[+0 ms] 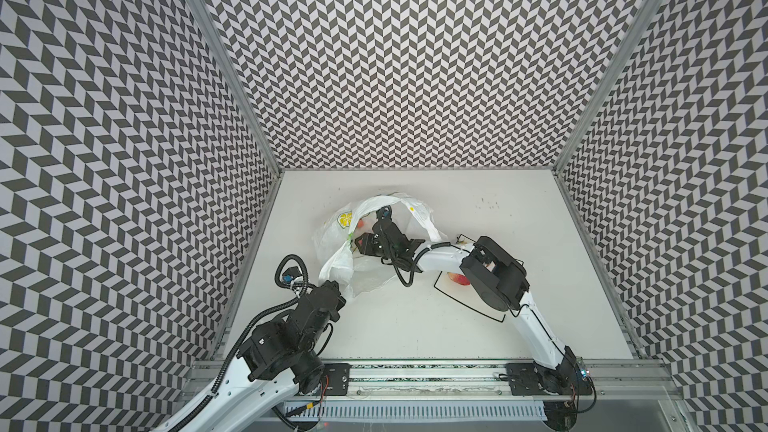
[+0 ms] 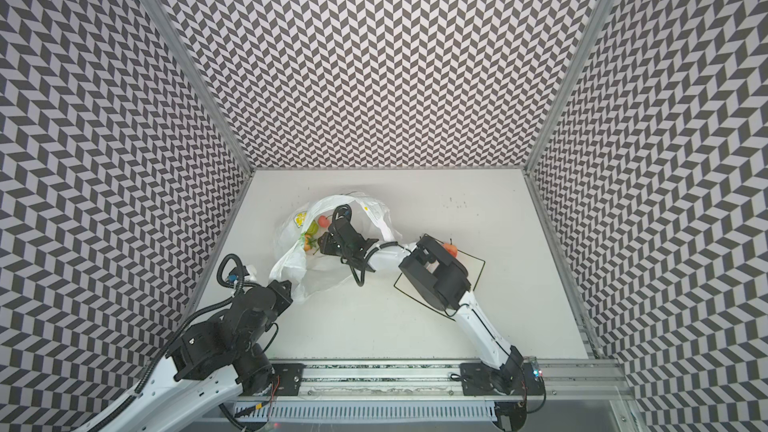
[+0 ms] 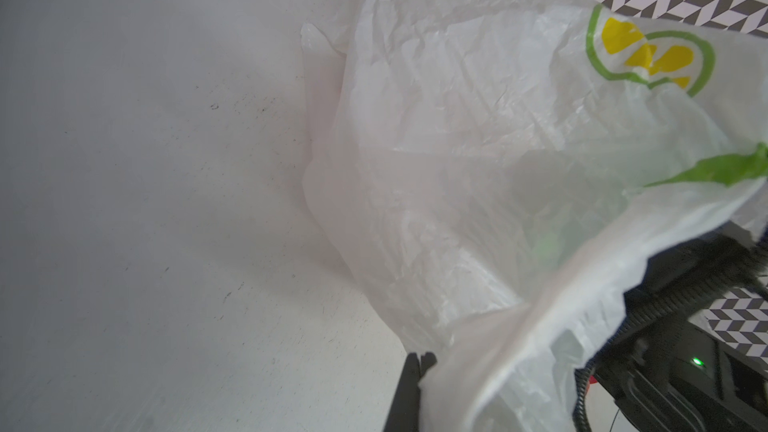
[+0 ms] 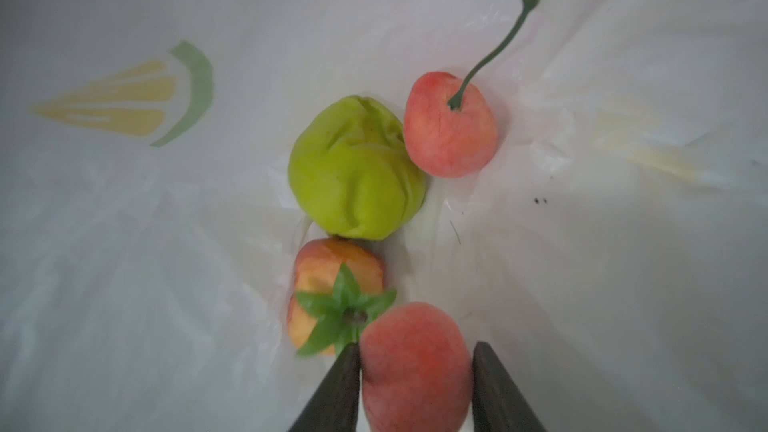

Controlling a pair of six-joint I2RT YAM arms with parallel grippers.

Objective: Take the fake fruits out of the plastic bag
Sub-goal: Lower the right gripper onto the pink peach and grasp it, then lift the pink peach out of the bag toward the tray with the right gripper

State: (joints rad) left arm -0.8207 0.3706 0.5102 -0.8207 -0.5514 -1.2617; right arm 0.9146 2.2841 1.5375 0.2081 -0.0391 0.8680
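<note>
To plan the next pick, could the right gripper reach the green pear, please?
Probably yes: the right gripper is inside the bag, pear uncovered just ahead, though its jaws hold a red fruit.

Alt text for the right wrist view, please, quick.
The right gripper pinches a rounded red fake fruit inside the translucent white plastic bag. Beyond lie a strawberry with green cap, a wrinkled yellow-green pear and a stemmed red cherry.
</note>
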